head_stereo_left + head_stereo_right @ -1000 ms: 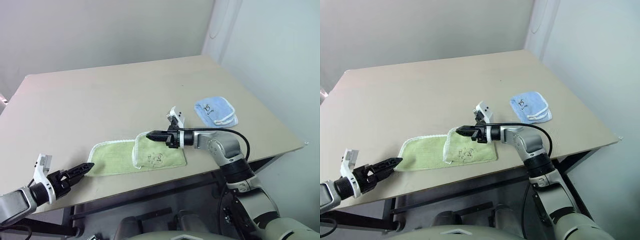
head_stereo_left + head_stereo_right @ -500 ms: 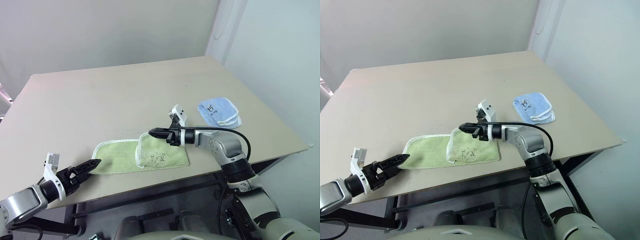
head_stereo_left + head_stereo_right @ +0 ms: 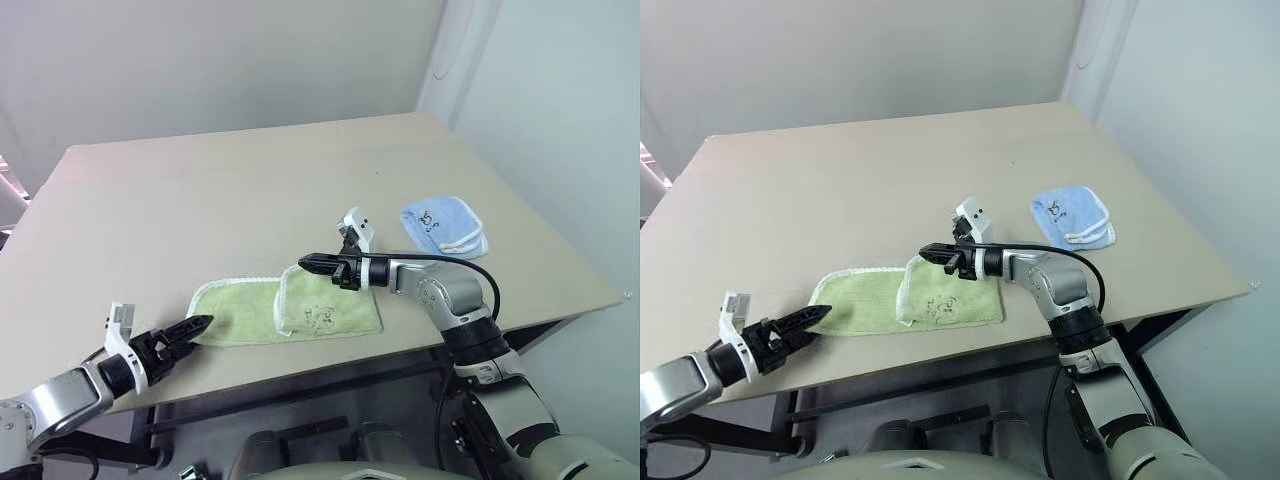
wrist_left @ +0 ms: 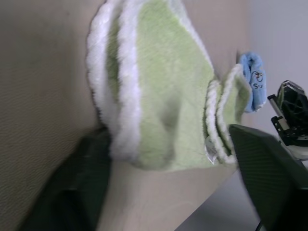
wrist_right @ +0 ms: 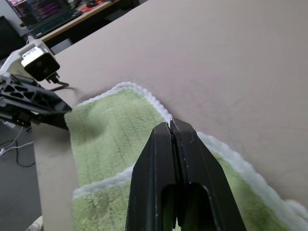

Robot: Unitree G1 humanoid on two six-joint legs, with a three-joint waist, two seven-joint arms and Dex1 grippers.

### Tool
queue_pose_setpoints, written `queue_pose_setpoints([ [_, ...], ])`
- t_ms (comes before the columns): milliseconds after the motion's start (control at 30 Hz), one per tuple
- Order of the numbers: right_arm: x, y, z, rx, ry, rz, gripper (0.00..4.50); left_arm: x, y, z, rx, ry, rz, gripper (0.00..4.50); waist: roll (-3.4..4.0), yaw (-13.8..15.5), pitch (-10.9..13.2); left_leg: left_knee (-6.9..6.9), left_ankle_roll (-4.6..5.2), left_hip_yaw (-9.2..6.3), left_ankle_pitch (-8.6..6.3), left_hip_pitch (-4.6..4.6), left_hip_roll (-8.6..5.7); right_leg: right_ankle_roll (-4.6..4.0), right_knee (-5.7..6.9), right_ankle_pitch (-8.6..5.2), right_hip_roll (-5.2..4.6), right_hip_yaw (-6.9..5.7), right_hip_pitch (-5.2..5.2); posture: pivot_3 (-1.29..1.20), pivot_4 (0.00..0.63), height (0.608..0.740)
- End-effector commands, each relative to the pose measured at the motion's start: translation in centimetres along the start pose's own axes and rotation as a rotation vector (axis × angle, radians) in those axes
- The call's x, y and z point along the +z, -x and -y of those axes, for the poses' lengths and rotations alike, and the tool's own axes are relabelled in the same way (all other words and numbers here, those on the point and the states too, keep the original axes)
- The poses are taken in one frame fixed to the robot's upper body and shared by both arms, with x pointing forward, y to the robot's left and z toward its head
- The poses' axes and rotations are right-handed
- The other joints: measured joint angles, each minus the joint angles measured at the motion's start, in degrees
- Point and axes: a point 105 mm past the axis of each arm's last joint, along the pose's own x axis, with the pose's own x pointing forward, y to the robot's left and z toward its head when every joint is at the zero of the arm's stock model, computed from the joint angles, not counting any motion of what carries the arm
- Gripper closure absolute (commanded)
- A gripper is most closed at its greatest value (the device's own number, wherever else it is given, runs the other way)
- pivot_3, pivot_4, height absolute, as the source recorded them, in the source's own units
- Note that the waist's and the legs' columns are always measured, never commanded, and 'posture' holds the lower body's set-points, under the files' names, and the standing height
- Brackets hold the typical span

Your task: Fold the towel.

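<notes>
The light green towel (image 3: 240,312) lies flat near the table's front edge, its right part folded over onto the middle, with a small dark motif (image 3: 320,316) facing up. My left gripper (image 3: 200,323) is low at the towel's left end. In the left wrist view its fingers (image 4: 72,183) stand apart, one on each side of the white-edged end (image 4: 120,96). My right gripper (image 3: 305,262) is shut with nothing in it and hovers just above the far edge of the folded part (image 5: 144,96), pointing left.
A smaller blue folded cloth (image 3: 445,225) with white trim lies to the right on the beige table (image 3: 250,180). The table's front edge runs just below the towel, and a wall stands to the right.
The camera has shifted. My left gripper has moved right and forward, up to the towel's left end, and its fingers have drawn closer together. The right gripper has stayed in place.
</notes>
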Motion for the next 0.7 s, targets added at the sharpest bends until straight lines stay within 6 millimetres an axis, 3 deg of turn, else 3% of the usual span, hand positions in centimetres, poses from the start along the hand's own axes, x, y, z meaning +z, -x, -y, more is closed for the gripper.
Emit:
queue_pose_setpoints([
  [33, 1.2, 0.2, 0.1, -0.007, 0.033, 0.044, 4.5, 0.4, 0.0, 0.8, -0.043, 0.013, 0.019, 1.98, -0.01, 0.0, 0.0, -0.02, 0.0, 0.0, 0.0, -0.05, 0.0, 0.0, -0.01, 0.0, 0.01, 0.0, 0.01, 0.0, 0.0, 0.74],
  [267, 1.2, 0.4, 0.1, -0.006, 0.045, 0.042, 4.5, 0.8, 0.2, 1.6, -0.082, -0.01, 0.03, 4.45, -0.01, 0.0, 0.0, 0.01, 0.0, 0.04, 0.02, -0.4, 0.02, 0.0, 0.02, 0.0, 0.09, -0.08, -0.12, 0.0, 0.0, 0.74],
  [467, 1.1, 1.4, -0.3, 0.024, 0.066, 0.048, 4.5, 1.0, 1.2, 3.0, -0.1, -0.136, -0.047, 4.45, -0.06, 0.0, 0.0, 0.05, 0.0, 0.0, 0.02, -0.63, 0.02, 0.0, -0.02, 0.0, 0.09, -0.2, -0.25, 0.0, 0.0, 0.74],
  [700, 1.4, 4.0, -0.2, 0.04, 0.073, 0.058, 4.5, 4.0, 1.7, 5.0, -0.112, -0.311, -0.042, 4.45, -0.06, 0.1, 0.0, 0.02, -0.01, -0.02, 0.03, -0.76, 0.02, 0.01, -0.09, 0.0, 0.1, -0.28, -0.35, 0.0, 0.0, 0.74],
])
